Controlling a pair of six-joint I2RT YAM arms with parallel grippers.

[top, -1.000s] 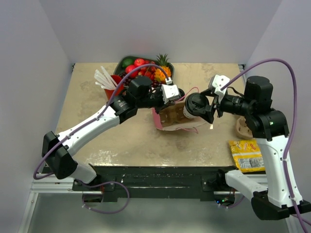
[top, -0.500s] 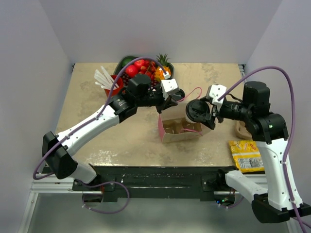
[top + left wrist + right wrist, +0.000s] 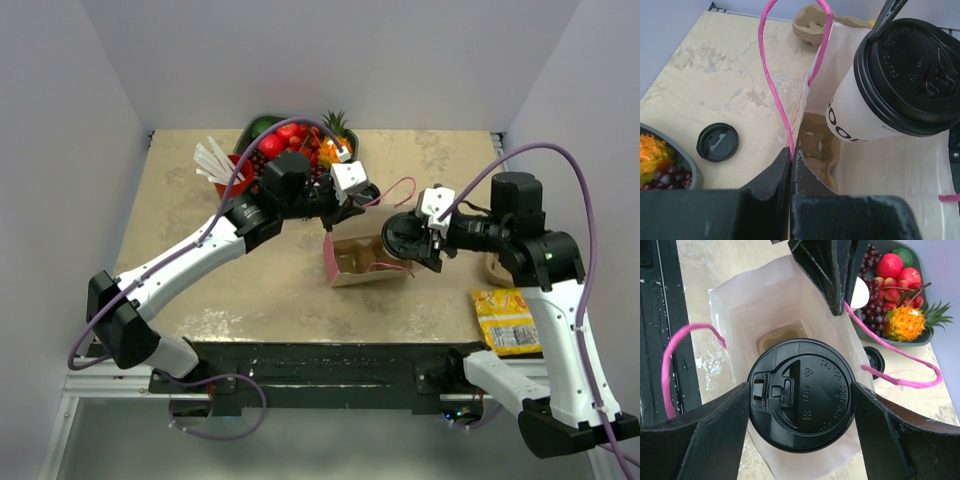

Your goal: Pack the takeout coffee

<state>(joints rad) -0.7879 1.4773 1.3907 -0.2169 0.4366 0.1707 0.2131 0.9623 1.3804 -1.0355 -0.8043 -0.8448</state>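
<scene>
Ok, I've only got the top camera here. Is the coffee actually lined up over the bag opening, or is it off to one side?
Observer: It's lined up. In the right wrist view the takeout coffee hangs over the open mouth of the paper bag, and the bag's white walls show around the black lid.
Operator: Is there anything in the bottom of the bag?
Observer: Yes, a brown cardboard cup carrier lies at the bottom.
Operator: And is the left arm gripping the bag?
Observer: Yes. The left gripper is shut on the bag's rim, where the pink handle joins it.
</scene>
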